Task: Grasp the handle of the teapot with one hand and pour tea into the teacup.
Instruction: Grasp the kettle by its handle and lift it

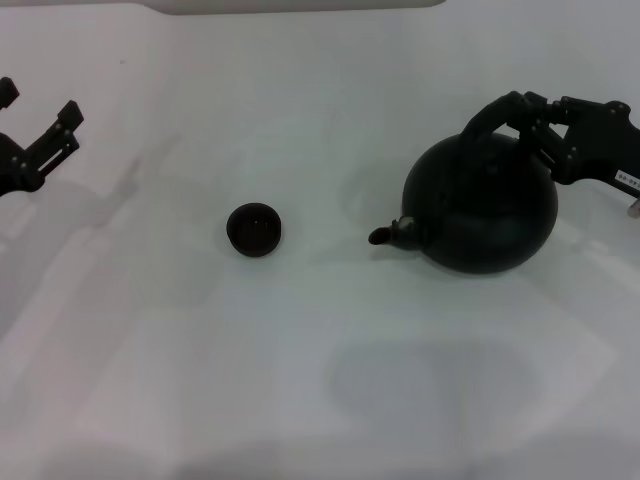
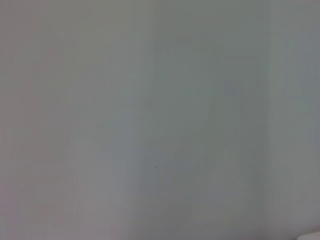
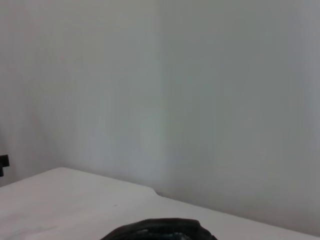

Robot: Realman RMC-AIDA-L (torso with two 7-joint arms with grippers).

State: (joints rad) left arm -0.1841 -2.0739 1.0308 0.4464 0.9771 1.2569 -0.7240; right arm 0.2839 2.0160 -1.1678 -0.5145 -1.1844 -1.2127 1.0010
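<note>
White tabletop [image 1: 320,380] carries a tiny round dark teacup [image 1: 254,230] left of the large round dark teapot [image 1: 482,205]. Right gripper [image 1: 543,128] is clamped on its thick black arched handle [image 1: 490,118]; left gripper [image 1: 40,125] hangs spread apart, far left.

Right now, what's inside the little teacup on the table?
The teacup sits upright and open, left of the teapot spout. Its inside looks uniformly dark; I can't tell whether it holds tea. The right gripper is at the handle.
</note>
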